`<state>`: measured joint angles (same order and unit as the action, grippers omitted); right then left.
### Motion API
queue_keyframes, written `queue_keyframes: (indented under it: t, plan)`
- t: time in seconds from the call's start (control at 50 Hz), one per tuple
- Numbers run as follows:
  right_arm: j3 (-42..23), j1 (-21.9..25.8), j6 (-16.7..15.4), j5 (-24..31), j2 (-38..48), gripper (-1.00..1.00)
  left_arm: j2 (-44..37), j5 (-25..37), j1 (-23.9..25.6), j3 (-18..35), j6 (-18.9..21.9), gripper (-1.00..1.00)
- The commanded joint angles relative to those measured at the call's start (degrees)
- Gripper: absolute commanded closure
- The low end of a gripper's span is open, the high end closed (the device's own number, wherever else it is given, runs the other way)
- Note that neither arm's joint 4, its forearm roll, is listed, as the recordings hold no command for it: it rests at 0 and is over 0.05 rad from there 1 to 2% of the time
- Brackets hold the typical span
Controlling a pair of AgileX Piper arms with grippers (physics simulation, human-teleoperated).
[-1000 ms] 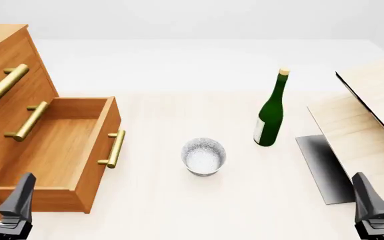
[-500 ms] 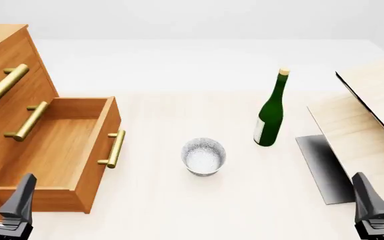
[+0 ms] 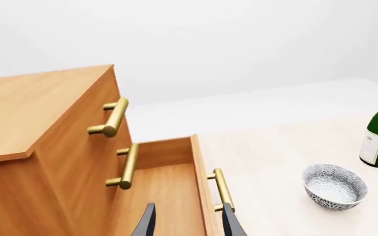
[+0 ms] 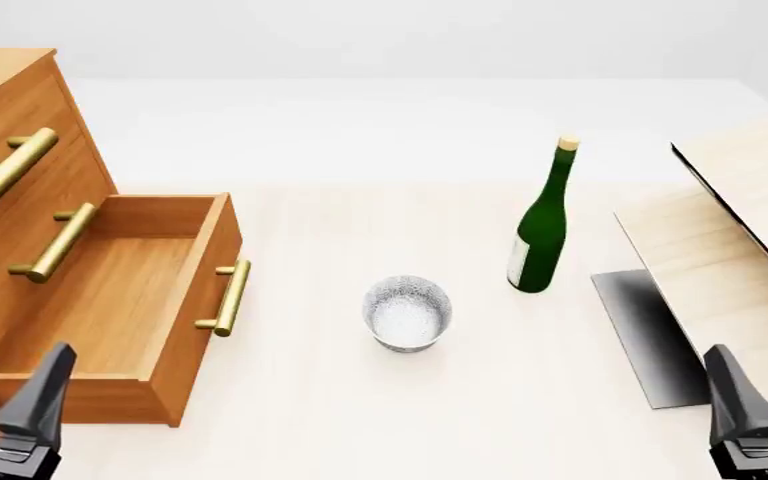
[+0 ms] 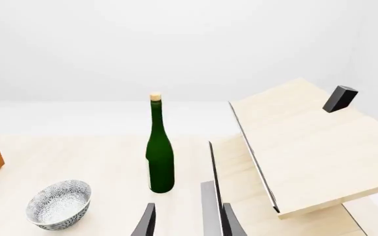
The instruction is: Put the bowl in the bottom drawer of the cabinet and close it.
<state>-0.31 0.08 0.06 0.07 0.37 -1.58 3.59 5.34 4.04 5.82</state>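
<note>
Nothing moved; bottom drawer open, bare inside.

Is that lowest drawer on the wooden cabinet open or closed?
Open: the orange-brown wooden bottom drawer is pulled out of the tall wooden cabinet, bare inside.

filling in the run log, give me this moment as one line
bowl: on table, upright, ungrasped | bottom drawer: open, nothing in it | left hand: open, near drawer | right hand: open, holding nothing | green bottle: upright behind bowl

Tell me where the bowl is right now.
In the front view the bowl stands on the table near the middle, between the open bottom drawer on its left and the green bottle to its right.
</note>
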Motion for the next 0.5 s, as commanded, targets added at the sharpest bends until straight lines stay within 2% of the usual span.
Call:
queue_keyframes:
  t: [0.02, 0.2, 0.5]
  plan:
    - [0.0, 0.0, 0.0, 0.0, 0.0, -1.00, -0.5, 2.5, 1.4, 2.5, -0.3, -1.00]
    - [0.0, 0.0, 0.0, 0.0, 0.0, -1.00, -2.3, 6.4, 2.6, 6.3, 1.5, -1.00]
    - [0.0, 0.0, 0.0, 0.0, 0.0, -1.00, -9.2, 7.8, 4.3, 11.2, 2.4, -1.00]
